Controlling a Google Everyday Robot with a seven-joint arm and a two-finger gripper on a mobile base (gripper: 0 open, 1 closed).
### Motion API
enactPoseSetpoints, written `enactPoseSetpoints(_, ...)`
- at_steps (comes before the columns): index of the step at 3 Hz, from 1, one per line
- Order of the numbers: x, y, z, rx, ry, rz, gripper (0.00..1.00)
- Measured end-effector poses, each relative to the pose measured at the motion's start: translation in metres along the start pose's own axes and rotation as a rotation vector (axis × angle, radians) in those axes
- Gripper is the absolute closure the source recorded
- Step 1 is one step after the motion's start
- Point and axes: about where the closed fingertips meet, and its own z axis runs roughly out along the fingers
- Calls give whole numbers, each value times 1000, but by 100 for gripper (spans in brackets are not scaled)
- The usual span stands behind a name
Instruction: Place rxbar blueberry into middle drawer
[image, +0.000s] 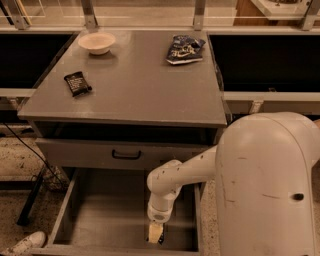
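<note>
My gripper (156, 234) hangs from the white arm (172, 182) down inside the open middle drawer (102, 215), near its front right corner and just above the grey floor. A dark, thin sliver of the rxbar blueberry (161, 238) shows against the pale fingers (154, 232); most of the bar is hidden by them. The gripper is shut on it. The rest of the drawer floor is bare.
On the grey cabinet top (135, 90) lie a black-wrapped bar (77, 83), a white bowl (97, 42) and a blue-and-white snack bag (184, 49). The upper drawer front with a black handle (126, 155) stands slightly open above. A white shoe (22, 244) is on the floor at the left.
</note>
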Motion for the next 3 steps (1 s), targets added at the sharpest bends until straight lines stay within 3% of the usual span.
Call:
enactPoseSetpoints(1,0,0,0,0,0,0,100)
enactPoseSetpoints(2,2,-2,27,-29,63,5,100)
enactPoseSetpoints(3,2,-2,27,-29,63,5,97)
